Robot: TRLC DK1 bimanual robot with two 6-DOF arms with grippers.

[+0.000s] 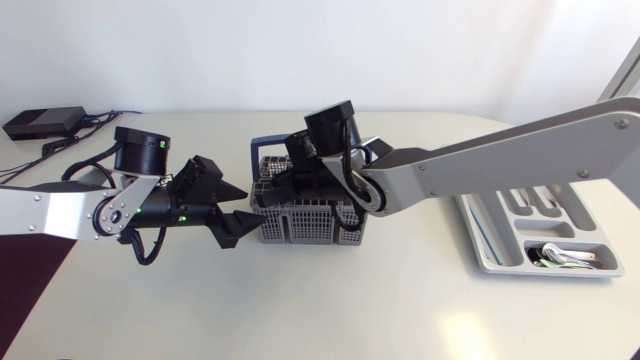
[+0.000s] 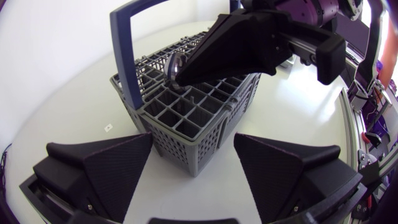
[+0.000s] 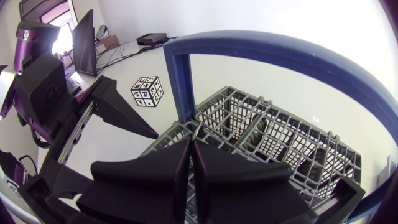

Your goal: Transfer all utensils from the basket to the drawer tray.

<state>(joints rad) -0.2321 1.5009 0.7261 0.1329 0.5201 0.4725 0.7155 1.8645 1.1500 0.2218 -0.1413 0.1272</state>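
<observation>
The grey cutlery basket (image 1: 300, 215) with a blue handle (image 1: 262, 150) stands mid-table. My right gripper (image 1: 292, 185) reaches down into it from the right. In the left wrist view the right gripper (image 2: 180, 73) is shut on the rounded end of a metal utensil (image 2: 176, 65) sticking up from a compartment. The right wrist view shows its fingers pressed together with the thin metal utensil (image 3: 196, 132) at their tips. My left gripper (image 1: 236, 215) is open at the basket's left corner, with the basket (image 2: 186, 118) just ahead of its spread fingers (image 2: 112, 162).
The grey drawer tray (image 1: 482, 240) lies at the right edge of the table and holds some utensils (image 1: 565, 255) in its near compartment. A small patterned cube (image 3: 147, 91) sits on the table to the left of the basket. A black box (image 1: 42, 122) rests at the far left.
</observation>
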